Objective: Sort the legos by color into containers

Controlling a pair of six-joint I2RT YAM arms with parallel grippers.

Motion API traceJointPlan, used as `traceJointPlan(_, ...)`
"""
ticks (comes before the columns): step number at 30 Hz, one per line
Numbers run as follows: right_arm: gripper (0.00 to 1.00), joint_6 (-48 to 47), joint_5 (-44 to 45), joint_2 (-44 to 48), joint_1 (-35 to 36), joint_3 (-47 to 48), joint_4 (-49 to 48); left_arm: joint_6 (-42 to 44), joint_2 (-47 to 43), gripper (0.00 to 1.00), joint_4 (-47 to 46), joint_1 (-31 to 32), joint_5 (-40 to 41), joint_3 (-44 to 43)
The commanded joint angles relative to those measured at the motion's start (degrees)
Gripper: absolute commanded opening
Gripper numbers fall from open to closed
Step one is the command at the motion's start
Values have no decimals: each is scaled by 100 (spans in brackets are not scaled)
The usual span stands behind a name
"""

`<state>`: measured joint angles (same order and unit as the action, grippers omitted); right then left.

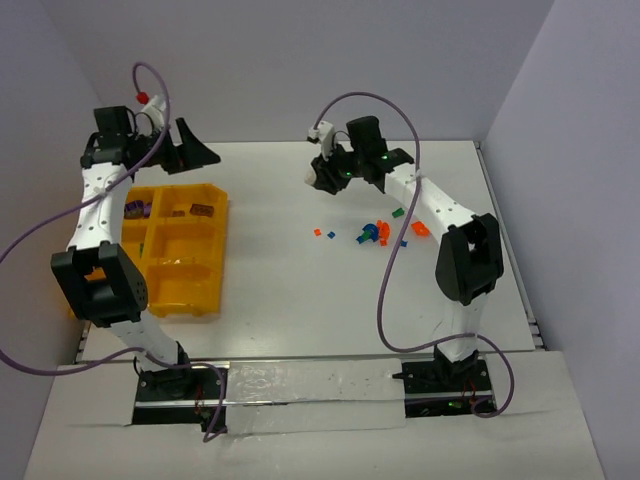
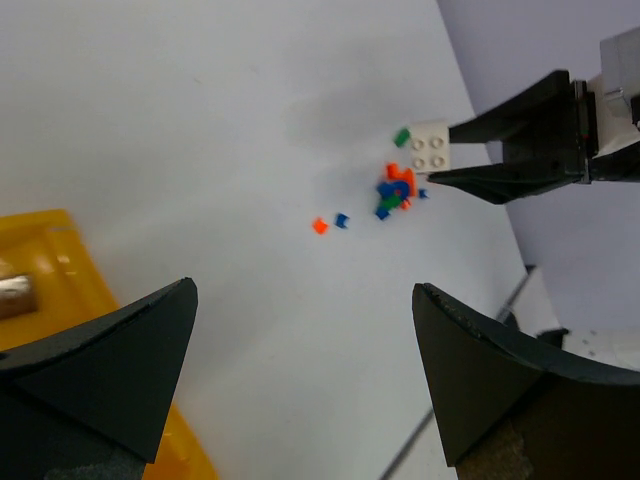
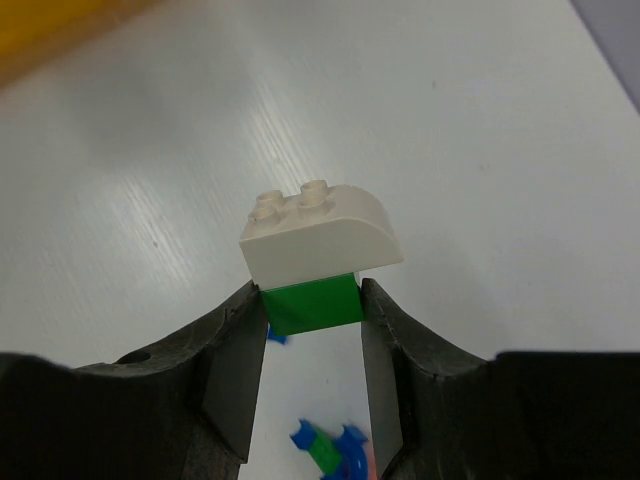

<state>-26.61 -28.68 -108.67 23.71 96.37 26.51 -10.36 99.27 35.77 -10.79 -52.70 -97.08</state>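
Observation:
My right gripper (image 3: 313, 302) is shut on a green brick (image 3: 313, 303) with a white rounded brick (image 3: 320, 235) stuck on top, held above the table. In the left wrist view the white brick (image 2: 430, 150) sits at the tips of the right gripper (image 2: 450, 150), over the pile of loose legos (image 2: 395, 190). That pile (image 1: 375, 232) of blue, orange-red and green bits lies right of centre. My left gripper (image 1: 195, 150) is open and empty (image 2: 304, 286), raised over the back of the yellow tray (image 1: 180, 295). The held brick is not clear in the top view, where the right gripper (image 1: 320, 175) is raised.
Stray bits lie around the pile: an orange one (image 1: 318, 232), a blue one (image 1: 330, 235), a green one (image 1: 397, 213) and an orange one (image 1: 420, 228). The tray's back bins hold purple bits (image 1: 135, 210) and a brownish piece (image 1: 200, 210). Walls enclose the table.

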Motion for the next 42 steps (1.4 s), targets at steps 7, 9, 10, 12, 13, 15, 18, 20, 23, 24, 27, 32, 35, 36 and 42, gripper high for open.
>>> traceJointPlan(7,0,403,371,317,988,389,-1180,-889,-297,99,-500,1280,-677,544)
traceJointPlan(9,0,307,386,373,1099,295,-1259,-953,-233,99,-565,1365,-718,488)
traceJointPlan(10,0,258,387,380,1155,273,-1276,-962,-200,99,-575,1410,-724,464)
traceJointPlan(12,0,205,400,393,1261,273,-1296,-988,-114,99,-595,1490,-757,365)
traceJointPlan(13,0,195,398,385,1298,277,-1298,-1011,-79,99,-619,1539,-779,345)
traceJointPlan(15,0,163,407,382,1371,317,-1289,-1061,-11,99,-650,1604,-809,307)
traceJointPlan(18,0,148,423,389,1432,339,-1355,-984,80,97,-594,1732,-715,204)
traceJointPlan(20,0,141,453,402,1465,347,-1386,-973,114,95,-608,1771,-676,167)
traceJointPlan(23,0,156,472,456,1500,296,-1438,-999,162,91,-623,1804,-615,124)
traceJointPlan(24,0,155,479,489,1513,248,-1468,-1003,190,90,-621,1809,-596,109)
traceJointPlan(27,0,113,508,542,1547,177,-1533,-989,217,85,-587,1826,-480,87)
traceJointPlan(32,0,104,567,586,1586,123,-1612,-946,198,75,-547,1843,-459,138)
traceJointPlan(35,0,77,574,619,1601,93,-1641,-977,198,70,-588,1843,-469,145)
traceJointPlan(36,0,61,566,611,1609,92,-1633,-985,198,68,-596,1843,-477,129)
traceJointPlan(42,0,-6,649,598,1628,92,-1567,-935,147,42,-588,1840,-582,135)
